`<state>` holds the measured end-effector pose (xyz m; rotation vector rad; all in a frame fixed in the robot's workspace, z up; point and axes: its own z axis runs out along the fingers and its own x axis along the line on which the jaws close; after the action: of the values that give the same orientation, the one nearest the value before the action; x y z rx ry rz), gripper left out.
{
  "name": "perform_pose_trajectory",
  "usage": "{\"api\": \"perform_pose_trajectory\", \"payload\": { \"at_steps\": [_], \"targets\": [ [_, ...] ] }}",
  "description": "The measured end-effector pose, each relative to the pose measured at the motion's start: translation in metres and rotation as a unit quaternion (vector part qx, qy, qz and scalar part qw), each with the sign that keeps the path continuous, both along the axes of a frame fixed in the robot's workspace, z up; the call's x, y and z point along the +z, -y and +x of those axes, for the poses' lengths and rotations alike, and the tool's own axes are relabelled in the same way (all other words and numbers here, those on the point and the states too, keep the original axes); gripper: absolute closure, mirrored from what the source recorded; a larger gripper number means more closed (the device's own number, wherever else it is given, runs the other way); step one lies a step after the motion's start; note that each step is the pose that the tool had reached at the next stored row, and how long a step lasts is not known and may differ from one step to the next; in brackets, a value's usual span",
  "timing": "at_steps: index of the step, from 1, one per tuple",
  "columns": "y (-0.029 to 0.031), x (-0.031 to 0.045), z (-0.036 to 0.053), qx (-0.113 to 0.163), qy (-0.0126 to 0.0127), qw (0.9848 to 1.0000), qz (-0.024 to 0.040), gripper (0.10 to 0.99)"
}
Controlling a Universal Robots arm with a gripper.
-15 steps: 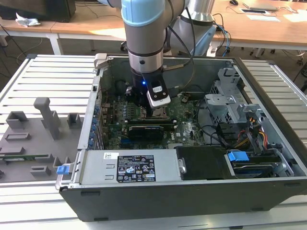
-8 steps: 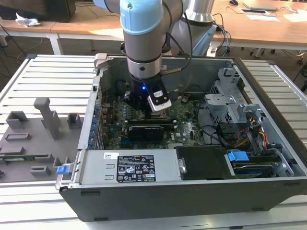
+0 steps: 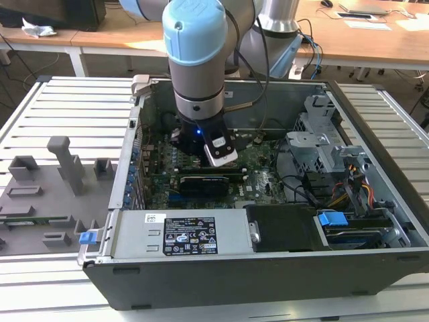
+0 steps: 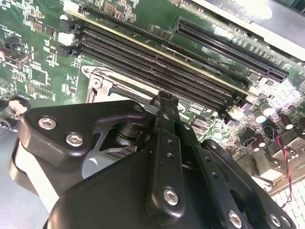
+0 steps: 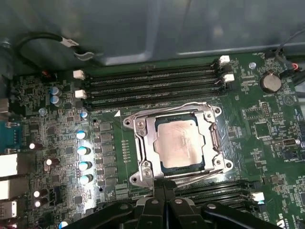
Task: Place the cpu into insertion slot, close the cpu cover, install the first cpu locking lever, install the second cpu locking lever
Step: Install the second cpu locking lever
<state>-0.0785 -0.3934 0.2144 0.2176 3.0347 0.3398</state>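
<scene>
The cpu (image 5: 182, 143) lies silver face up in the insertion slot (image 5: 160, 165), whose dark rim shows around it on the green board. The cpu cover (image 5: 144, 143) is down flat, framing the chip. One thin wire locking lever (image 5: 188, 104) runs along one edge of the cover, a second (image 5: 206, 175) along the opposite edge. My gripper (image 5: 164, 192) is shut with nothing between its fingers, the tips right at the socket's edge by the second lever. In the second wrist view my gripper (image 4: 164, 101) has its black fingers pressed together over the socket frame. My gripper (image 3: 196, 144) reaches down into the open computer case.
Long black memory slots (image 5: 152, 86) flank the socket on both sides. A row of capacitors (image 5: 83, 150) and a coin battery (image 5: 270, 82) stand nearby. The case walls, a drive cage (image 3: 322, 134) and the power supply (image 3: 181, 231) hem in the board. A grey fixture (image 3: 47, 188) sits outside.
</scene>
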Motion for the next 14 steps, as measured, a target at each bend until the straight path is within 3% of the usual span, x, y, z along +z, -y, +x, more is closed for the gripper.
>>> {"api": "perform_pose_trajectory", "payload": {
  "at_steps": [5,9,14],
  "targets": [
    [0.0089,-0.0026,-0.0031,0.0,0.0,0.9998,0.0195,0.98],
    [0.0099,-0.0069,-0.0092,0.0,0.0,0.9994,0.0334,0.98],
    [0.01,-0.0106,-0.0153,0.0,0.0,0.999,0.0453,0.98]
  ]
}}
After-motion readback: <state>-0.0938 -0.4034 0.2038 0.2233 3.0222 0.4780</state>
